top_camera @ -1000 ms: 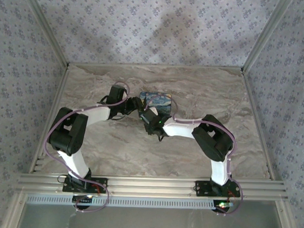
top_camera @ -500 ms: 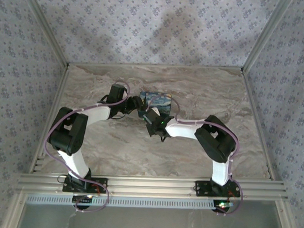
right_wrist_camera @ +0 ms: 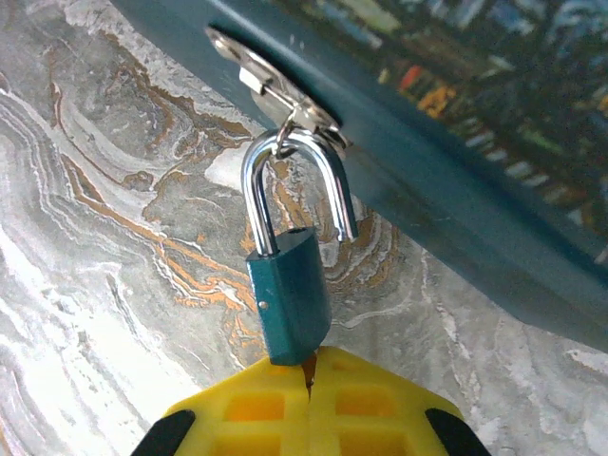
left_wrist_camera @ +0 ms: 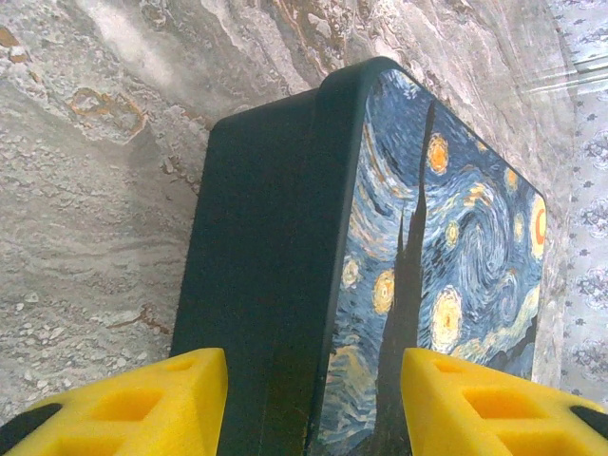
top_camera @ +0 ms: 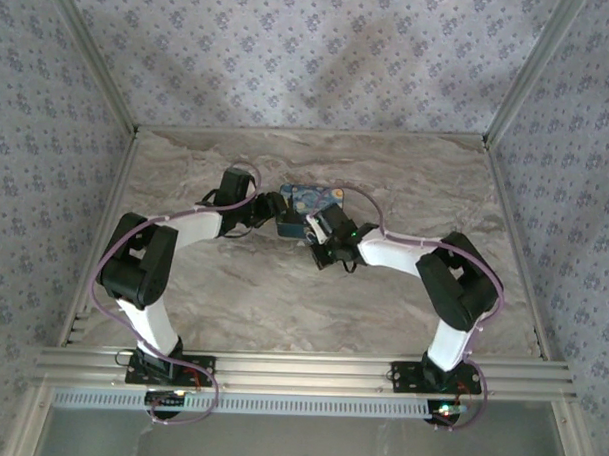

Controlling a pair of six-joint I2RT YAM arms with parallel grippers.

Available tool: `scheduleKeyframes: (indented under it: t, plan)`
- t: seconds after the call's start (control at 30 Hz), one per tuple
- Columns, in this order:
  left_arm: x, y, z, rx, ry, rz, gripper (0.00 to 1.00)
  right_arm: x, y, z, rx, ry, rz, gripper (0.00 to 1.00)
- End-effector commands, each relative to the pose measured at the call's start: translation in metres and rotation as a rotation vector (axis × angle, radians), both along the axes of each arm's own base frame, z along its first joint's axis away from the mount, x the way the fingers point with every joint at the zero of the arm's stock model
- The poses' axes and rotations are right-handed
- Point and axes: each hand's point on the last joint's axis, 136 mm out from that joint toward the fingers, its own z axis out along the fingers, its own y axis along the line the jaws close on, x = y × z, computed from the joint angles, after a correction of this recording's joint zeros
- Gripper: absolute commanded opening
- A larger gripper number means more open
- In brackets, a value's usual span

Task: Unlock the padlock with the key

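Padlock (right_wrist_camera: 288, 299) hangs by its shackle from the metal hasp (right_wrist_camera: 275, 90) on the front wall of the box (left_wrist_camera: 275, 237), its teal body lying low over the marbled table (right_wrist_camera: 114, 218). The box has a painted night-sky lid and sits toward the middle of the table's far half, with both arms reaching in to it.

The left gripper (left_wrist_camera: 313, 399) straddles one end of the box. Its yellow fingers (left_wrist_camera: 123, 399) are set apart on either side and not clamped on it. The right gripper (right_wrist_camera: 309, 366) sits directly under the lock body with its fingers pressed together. A thin reddish sliver (right_wrist_camera: 308, 363) shows at the seam where they meet the lock's underside. It may be the key, seated in or at the keyway, but too little of it shows to be sure. One leg of the shackle ends beside the body rather than in it.

The step in hand appears to be taking the open lock off the hasp. To do that well, the right wrist should guide the free leg of the shackle out through the hasp. The lock swings freely on the hasp, so any sideways push would tilt it and catch the shackle instead of freeing it. A slight pull away from the box would take up the shackle's slack and steady the body. The left arm should keep the box from sliding. The grip on the key needs to be firm, since a thin blade can twist between soft pads.
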Motion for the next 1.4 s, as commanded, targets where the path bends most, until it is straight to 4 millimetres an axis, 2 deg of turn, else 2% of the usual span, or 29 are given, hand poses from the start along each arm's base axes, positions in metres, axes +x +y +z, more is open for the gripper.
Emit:
scheduleKeyframes:
  t: [0.0, 0.53, 0.9, 1.13, 1.37]
  plan:
    - [0.008, -0.005, 0.007, -0.019, -0.02, -0.021, 0.51, -0.01, 0.008, 0.013, 0.032, -0.003, 0.116, 0.0]
    - [0.01, -0.004, 0.005, -0.025, -0.008, -0.034, 0.51, -0.007, 0.012, 0.013, -0.143, -0.093, 0.281, 0.0]
    - [0.008, -0.008, 0.004, -0.046, 0.006, -0.039, 0.51, -0.002, 0.021, 0.012, -0.193, -0.144, 0.349, 0.0]
    - [0.005, -0.014, 0.004, -0.061, 0.013, -0.049, 0.51, 0.002, 0.033, 0.019, -0.193, -0.186, 0.381, 0.0]
    - [0.004, -0.015, 0.004, -0.062, 0.014, -0.049, 0.5, 0.005, 0.037, 0.024, -0.189, -0.209, 0.387, 0.0]
